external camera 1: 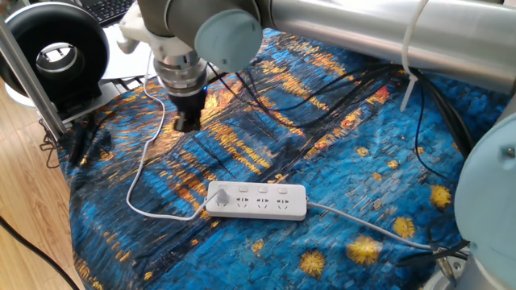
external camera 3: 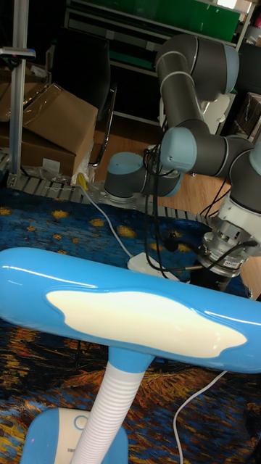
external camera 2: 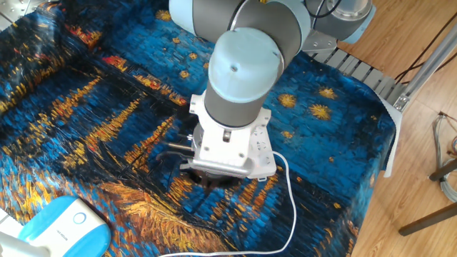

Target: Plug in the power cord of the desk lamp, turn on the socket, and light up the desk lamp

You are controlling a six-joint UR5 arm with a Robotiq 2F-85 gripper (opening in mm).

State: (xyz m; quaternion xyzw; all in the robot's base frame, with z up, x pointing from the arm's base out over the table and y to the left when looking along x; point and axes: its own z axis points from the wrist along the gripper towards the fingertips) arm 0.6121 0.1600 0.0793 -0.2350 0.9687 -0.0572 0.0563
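In one fixed view we see the gripper (external camera 1: 187,122) above the surface, well apart from the socket (external camera 1: 256,200), where the power cord (external camera 1: 143,165) ends; whether the jaws are clenched we cannot tell. In the other fixed view the cord loops beside the gripper. In the tall view the desk lamp (external camera 3: 127,315) fills the foreground.

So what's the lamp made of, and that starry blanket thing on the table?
The desk lamp looks like smooth, glossy plastic: its blue head carries bright reflections. Its white neck is ribbed, so probably bendy plastic, though that is a guess. The starry cover looks like printed cloth: it is matte, wrinkles into folds and drapes over the table's edge.
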